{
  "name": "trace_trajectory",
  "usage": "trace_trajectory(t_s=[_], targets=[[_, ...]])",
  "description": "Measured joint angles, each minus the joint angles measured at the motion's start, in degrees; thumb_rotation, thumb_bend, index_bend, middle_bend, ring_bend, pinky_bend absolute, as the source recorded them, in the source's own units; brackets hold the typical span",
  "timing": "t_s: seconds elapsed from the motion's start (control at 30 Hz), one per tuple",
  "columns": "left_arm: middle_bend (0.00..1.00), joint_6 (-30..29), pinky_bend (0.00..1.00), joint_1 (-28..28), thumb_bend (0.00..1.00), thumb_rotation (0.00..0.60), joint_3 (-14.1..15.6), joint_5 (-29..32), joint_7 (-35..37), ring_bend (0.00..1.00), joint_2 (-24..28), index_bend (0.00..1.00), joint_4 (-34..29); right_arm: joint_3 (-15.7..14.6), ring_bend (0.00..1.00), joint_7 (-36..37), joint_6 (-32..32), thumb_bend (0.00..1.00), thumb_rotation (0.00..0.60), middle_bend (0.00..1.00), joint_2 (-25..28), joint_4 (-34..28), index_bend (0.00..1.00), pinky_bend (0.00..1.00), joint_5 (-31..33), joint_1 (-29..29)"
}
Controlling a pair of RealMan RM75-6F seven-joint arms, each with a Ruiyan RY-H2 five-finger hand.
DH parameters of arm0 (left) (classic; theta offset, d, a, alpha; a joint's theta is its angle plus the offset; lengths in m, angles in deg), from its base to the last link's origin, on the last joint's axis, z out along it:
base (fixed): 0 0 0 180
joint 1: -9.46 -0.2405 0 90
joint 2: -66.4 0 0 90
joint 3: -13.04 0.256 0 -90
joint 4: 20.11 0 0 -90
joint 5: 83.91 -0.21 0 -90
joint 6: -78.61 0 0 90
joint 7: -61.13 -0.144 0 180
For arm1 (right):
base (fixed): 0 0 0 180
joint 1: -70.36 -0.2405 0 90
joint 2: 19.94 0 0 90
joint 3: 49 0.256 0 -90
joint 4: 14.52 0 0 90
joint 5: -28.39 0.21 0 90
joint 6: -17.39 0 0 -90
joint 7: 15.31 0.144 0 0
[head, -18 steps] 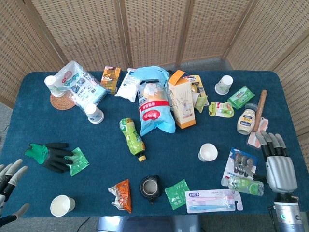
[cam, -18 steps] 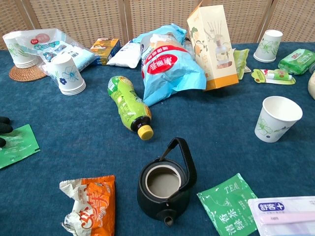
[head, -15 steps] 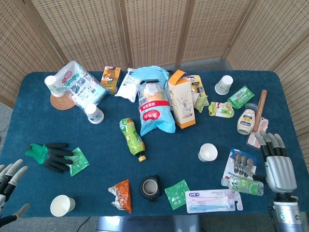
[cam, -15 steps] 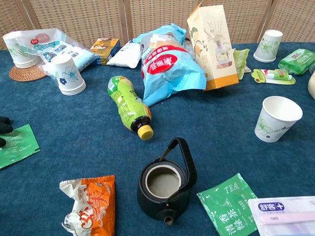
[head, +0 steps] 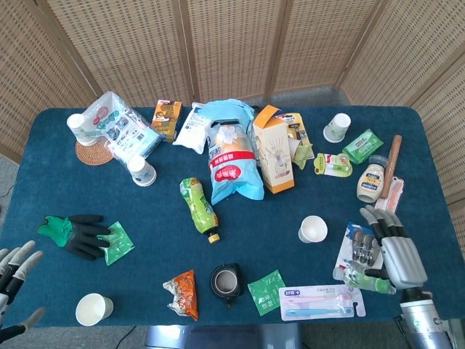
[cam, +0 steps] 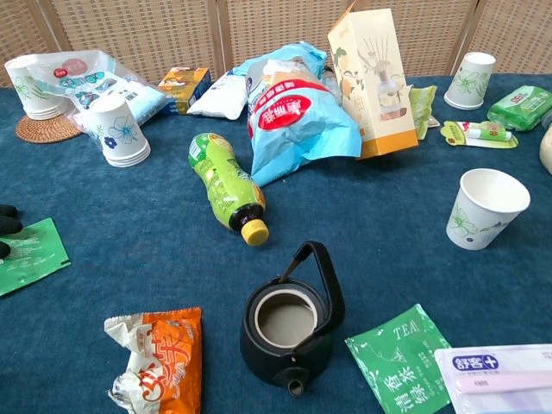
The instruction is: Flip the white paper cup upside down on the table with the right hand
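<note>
Head view shows the white paper cup point(head: 313, 230) standing mouth-up on the worktop point(head: 290, 211), near the right hand point(head: 396, 251) at its 9 o'clock; fingers apart, holding nothing.

Landmark: small black cast-iron teapot point(head: 225, 281), sitting near the front edge of the blue-covered table point(head: 290, 218).

Upright white paper cup point(head: 313, 230) standing right of the teapot and farther back. Right hand point(head: 396, 251) hanging farther right still, over a clear blister pack point(head: 360, 243), apart from the cup. Green tea sachet point(head: 267, 291) lying just right of the teapot; crumpled orange snack packet point(head: 182, 294) lying just left. Green plastic bottle point(head: 199, 207) lying on its side behind the teapot. Black-and-green work glove point(head: 76, 234) lying far left. Left hand point(head: 14, 280) showing at the front-left corner.
</note>
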Motion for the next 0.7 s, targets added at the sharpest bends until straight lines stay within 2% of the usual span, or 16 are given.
trace_trajectory(t_s=[0.13, 0.3, 0.7], targets=[[0.00, 0.14, 0.00, -0.01, 0.27, 0.600, 0.02, -0.03, -0.16, 0.00, 0.01, 0.00, 0.02, 0.17, 0.00, 0.98, 5.64, 0.00, 0.543, 0.00, -0.15, 0.77, 0.00, 0.00, 1.49, -3.12], [0.00, 0.51, 0.00, 0.11, 0.27, 0.600, 0.04, -0.04, -0.33, 0.00, 0.03, 0.00, -0.06, 1.46, 0.00, -1.45, 10.63, 0.00, 0.543, 0.00, -1.65, 1.16, 0.00, 0.00, 4.78, -6.77], [0.00, 0.23, 0.00, 0.22, 0.27, 0.600, -0.13, 0.65, 1.10, 0.00, 0.51, 0.00, -0.04, 3.98, 0.00, -11.55, 16.45, 0.00, 0.543, 0.00, -7.22, 4.36, 0.00, 0.00, 12.97, -12.26]])
